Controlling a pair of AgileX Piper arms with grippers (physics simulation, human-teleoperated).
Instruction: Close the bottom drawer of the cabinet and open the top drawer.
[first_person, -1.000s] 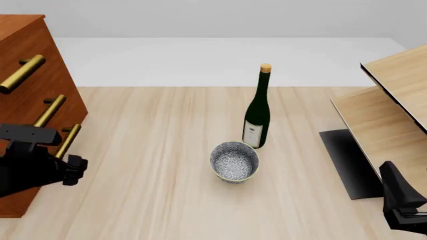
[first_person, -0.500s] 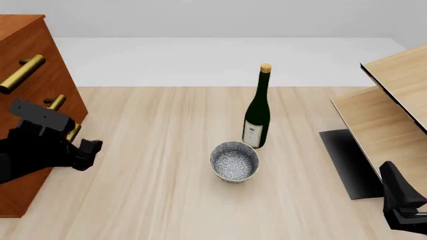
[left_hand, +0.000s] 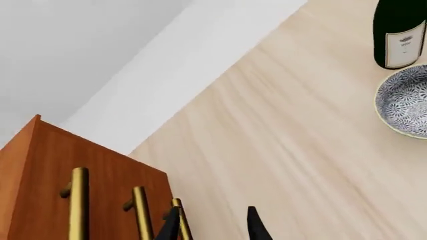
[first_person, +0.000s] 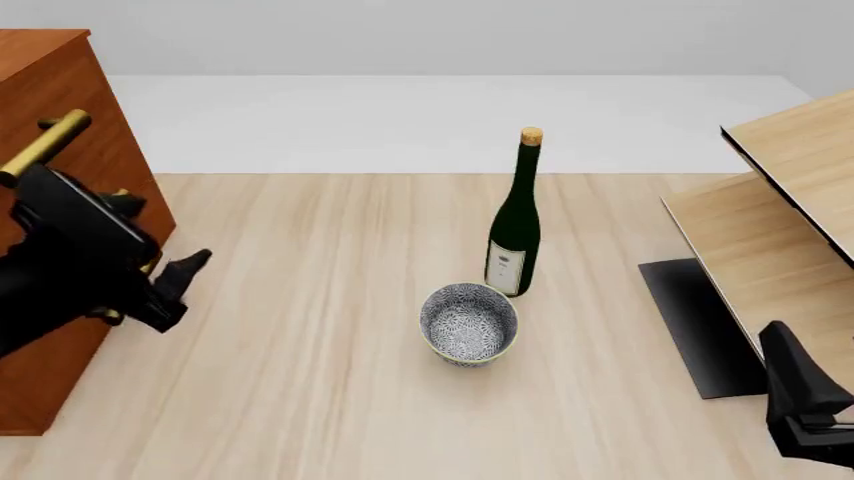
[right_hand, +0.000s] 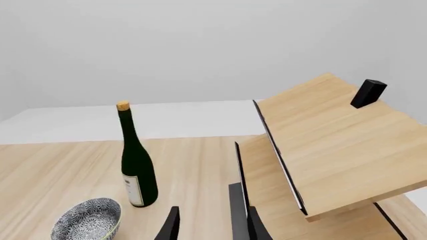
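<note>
Here, the pale wood-grain table (first_person: 334, 330) is spreading under a grey wall; the cabinet (first_person: 54, 200) is standing at left frame edge, the left gripper (first_person: 174, 280) hovering open-fingered beside it.

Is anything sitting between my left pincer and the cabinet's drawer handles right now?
Nothing visible. The left pincer is right beside the cabinet, one fingertip next to the nearest brass handle. The bottle and bowl stand well off toward the table's middle.
</note>
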